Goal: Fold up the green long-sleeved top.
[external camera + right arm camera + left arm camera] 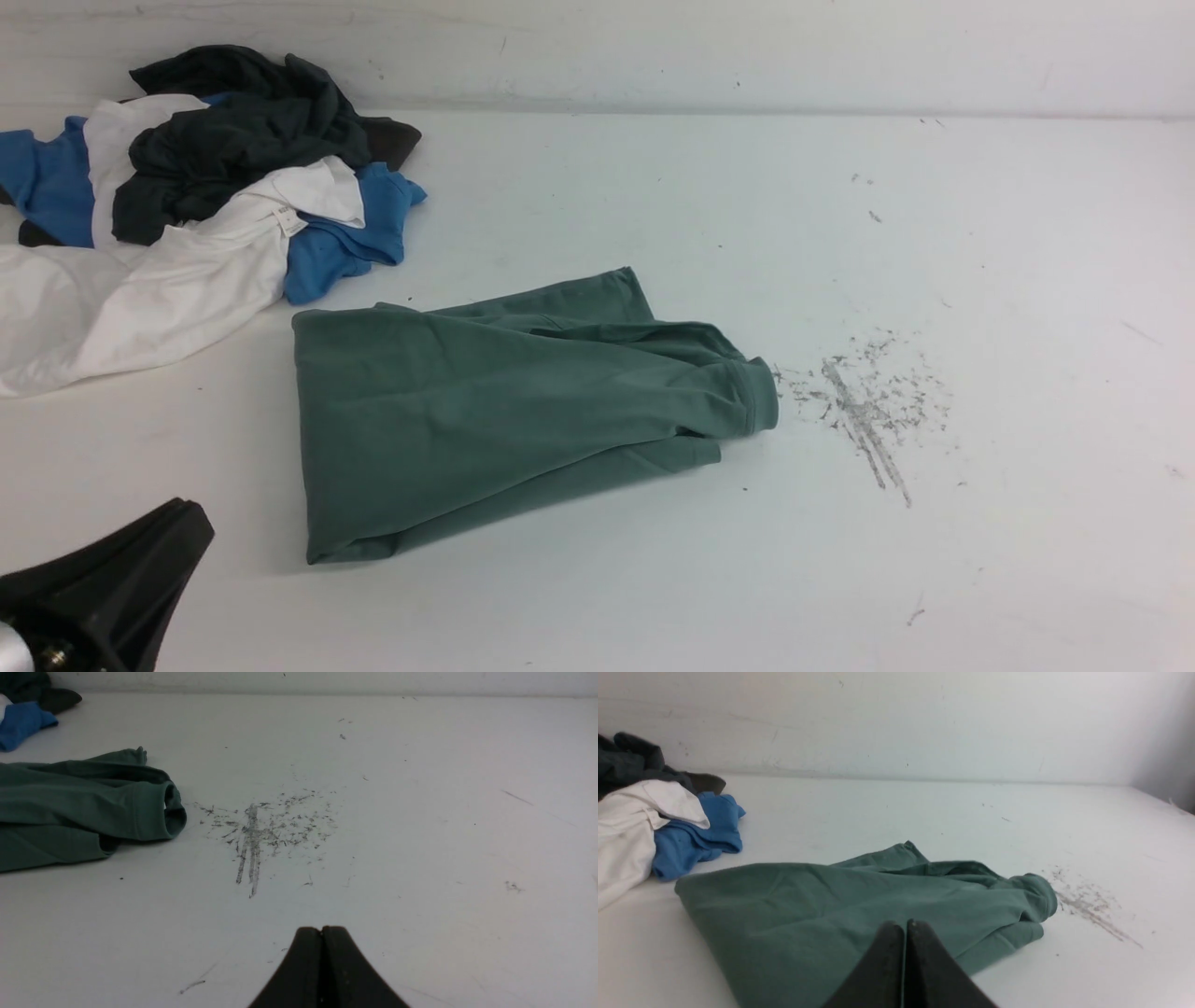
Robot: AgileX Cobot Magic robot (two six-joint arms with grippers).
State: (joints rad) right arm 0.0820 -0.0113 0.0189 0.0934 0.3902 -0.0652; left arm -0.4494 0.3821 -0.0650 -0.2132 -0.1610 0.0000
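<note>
Both grippers, left gripper (906, 926) and right gripper (321, 929), have jaws pressed together, holding nothing. Folded top (485, 411) lies on the worktop (934, 233), just beside the clothes pile (187, 205), left of scuff marks (868, 401).

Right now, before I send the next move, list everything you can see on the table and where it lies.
green long-sleeved top: one, sage green, table centre, already folded into a compact bundle, one cuff end pointing right
dark charcoal garment: one, crumpled, top of the pile at far left
blue garment: one or more, cannot tell; blue shows at both sides of the pile
white garment: one, near side of the pile, apart from the green top
scuff marks: one grey patch, right of the cuff
table: one, white
left gripper: black, shut, empty, over bare table, just left of the green top
right gripper: black, shut, empty, over bare table
</note>
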